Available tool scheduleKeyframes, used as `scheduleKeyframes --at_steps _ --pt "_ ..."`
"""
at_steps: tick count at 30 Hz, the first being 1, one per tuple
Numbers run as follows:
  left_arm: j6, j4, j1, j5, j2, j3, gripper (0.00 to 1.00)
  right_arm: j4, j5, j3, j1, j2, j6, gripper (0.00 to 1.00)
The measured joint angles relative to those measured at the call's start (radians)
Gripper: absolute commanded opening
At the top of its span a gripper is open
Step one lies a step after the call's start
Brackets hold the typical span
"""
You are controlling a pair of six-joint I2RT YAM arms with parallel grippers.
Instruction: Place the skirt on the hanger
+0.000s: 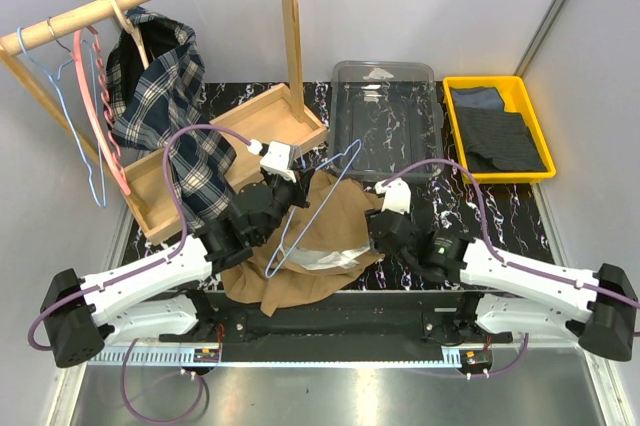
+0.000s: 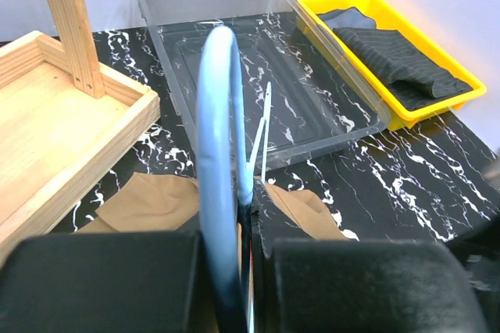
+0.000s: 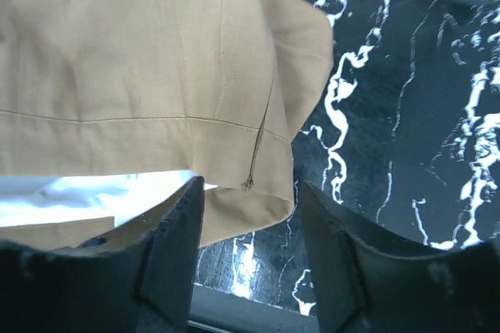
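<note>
Worktop (image 1: 500, 206): black with white veining; both arms reach in from the bottom edge of the top view.
Skirt (image 1: 300, 286): tan-brown, spread flat on the worktop at lower centre of the top view, between the two arms. Whitish lining shows near its middle. In the right wrist view (image 3: 141, 59) it fills the upper left, with a stitched seam across it and a corner ending on bare worktop.
Hanger (image 1: 318, 198): thin light-blue wire, tilted over the skirt, one shoulder end toward the clear bin, lower end toward the bottom of the frame.
Left claw (image 1: 285, 184): clamped tight on the hanger wire, above the skirt's upper-left edge. In the left wrist view the blue wire (image 2: 219, 153) rises out from between the black fingers (image 2: 101, 286).
Right claw (image 1: 382, 231): jaws apart, grasping nothing, at the skirt's right edge. In the right wrist view (image 3: 250, 231) the skirt's corner lies at the top of the gap.
Clear bin (image 1: 385, 71): upper centre, beyond the skirt.
Yellow tray (image 1: 455, 116): upper right, holding dark grey folded cloth (image 1: 500, 131).
Wooden rack (image 1: 290, 36): upper left.
Plaid shirt (image 1: 160, 96): hangs from the rack's rail.
Pink hanger (image 1: 95, 106): on the same rail, left of the shirt.
Second blue wire hanger (image 1: 60, 76): on the rail, leftmost.
</note>
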Motion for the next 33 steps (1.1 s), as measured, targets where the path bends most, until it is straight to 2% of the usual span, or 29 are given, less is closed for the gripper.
scheduleKeyframes --at_steps 2,6,19,23,28,29,33 --pt "0.003 0.001 -0.001 -0.009 0.002 0.001 0.00 -0.031 0.025 0.012 0.018 -0.031 0.008 0.42" --pt "0.004 -0.001 -0.001 -0.019 0.004 0.001 0.00 -0.052 0.021 0.045 0.040 -0.028 0.002 0.26" --pt "0.004 -0.023 -0.004 -0.024 0.005 0.006 0.00 -0.026 -0.065 0.032 0.095 0.225 0.026 0.13" --pt "0.004 -0.035 -0.004 -0.026 -0.002 0.006 0.00 0.016 -0.063 0.033 0.095 0.324 0.026 0.15" --pt "0.004 -0.054 -0.004 -0.027 -0.019 0.006 0.00 0.056 -0.039 0.048 0.095 0.450 0.005 0.24" --pt "0.004 -0.057 -0.004 -0.027 -0.023 0.006 0.00 0.057 -0.026 0.063 0.095 0.472 -0.006 0.28" --pt "0.003 -0.067 -0.004 -0.030 -0.043 0.006 0.00 0.085 0.003 0.121 0.093 0.492 -0.060 0.37"
